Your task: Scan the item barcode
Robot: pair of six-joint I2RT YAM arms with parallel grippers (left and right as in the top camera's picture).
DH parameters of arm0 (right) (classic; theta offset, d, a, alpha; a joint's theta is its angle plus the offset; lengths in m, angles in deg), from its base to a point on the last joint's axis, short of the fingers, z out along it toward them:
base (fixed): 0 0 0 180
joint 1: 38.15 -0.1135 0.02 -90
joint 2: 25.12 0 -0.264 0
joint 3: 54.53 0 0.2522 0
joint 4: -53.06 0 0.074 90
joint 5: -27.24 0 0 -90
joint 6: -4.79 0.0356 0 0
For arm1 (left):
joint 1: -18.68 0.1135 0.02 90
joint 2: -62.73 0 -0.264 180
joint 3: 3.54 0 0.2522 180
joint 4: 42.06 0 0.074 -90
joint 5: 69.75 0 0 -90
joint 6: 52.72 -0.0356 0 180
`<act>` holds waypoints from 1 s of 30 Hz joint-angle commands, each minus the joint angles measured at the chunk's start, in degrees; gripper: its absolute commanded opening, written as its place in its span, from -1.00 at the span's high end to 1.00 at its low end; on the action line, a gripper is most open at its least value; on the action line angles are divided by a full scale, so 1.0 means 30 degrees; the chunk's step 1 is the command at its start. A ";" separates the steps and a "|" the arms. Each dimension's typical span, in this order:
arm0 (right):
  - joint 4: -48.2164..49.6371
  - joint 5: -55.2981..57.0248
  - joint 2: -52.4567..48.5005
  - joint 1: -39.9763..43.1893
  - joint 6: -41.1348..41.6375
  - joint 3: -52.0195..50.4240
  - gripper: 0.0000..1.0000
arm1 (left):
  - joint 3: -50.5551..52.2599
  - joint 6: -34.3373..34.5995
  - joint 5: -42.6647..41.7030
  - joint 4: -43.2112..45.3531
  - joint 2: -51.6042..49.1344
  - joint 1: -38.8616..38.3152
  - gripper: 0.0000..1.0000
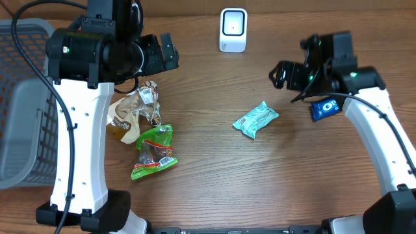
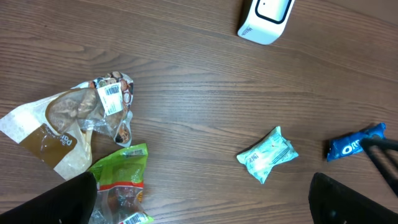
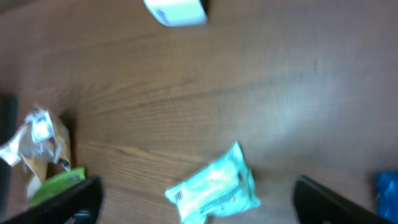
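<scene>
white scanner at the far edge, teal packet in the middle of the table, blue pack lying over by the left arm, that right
Not quite. The blue pack lies by the right arm, not the left; the overhead view shows it. The white scanner at the far edge and the teal packet in the middle of the table are as you say.

A mock shop checkout on a wood-grain table [image 1: 214,175]: white barcode scanner [image 1: 233,29], packaged snacks [image 1: 256,119], grey basket [image 1: 19,97].
</scene>
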 commanded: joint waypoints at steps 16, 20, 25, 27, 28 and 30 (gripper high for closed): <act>-0.0262 -0.5858 -0.7752 0.0663 -1.0644 0.0430 -0.85 | -0.0131 0.0036 0.0117 0.0029 -0.0080 -0.0029 -0.99; -0.0423 -0.6062 -0.9020 0.0656 -1.1009 0.0423 -0.68 | -0.0131 0.0036 0.0117 0.0029 -0.0080 -0.0029 -0.99; -0.1515 -0.6615 -0.9610 0.0634 -1.1009 0.0284 -0.31 | -0.0131 0.0036 0.0117 0.0029 -0.0080 -0.0029 -1.00; -0.2317 -0.6608 -0.9610 0.0641 -1.0972 0.0284 -0.08 | -0.0131 0.0036 0.0124 0.0029 -0.0080 -0.0029 -0.99; -0.2885 -0.6608 -0.9610 0.0641 -1.0965 0.0284 0.02 | -0.0131 0.0036 0.0117 0.0029 -0.0080 -0.0029 -0.99; -0.3796 -0.6601 -0.9610 0.0641 -1.0892 0.0284 0.07 | -0.0131 0.0036 0.0117 0.0029 -0.0080 -0.0029 -1.00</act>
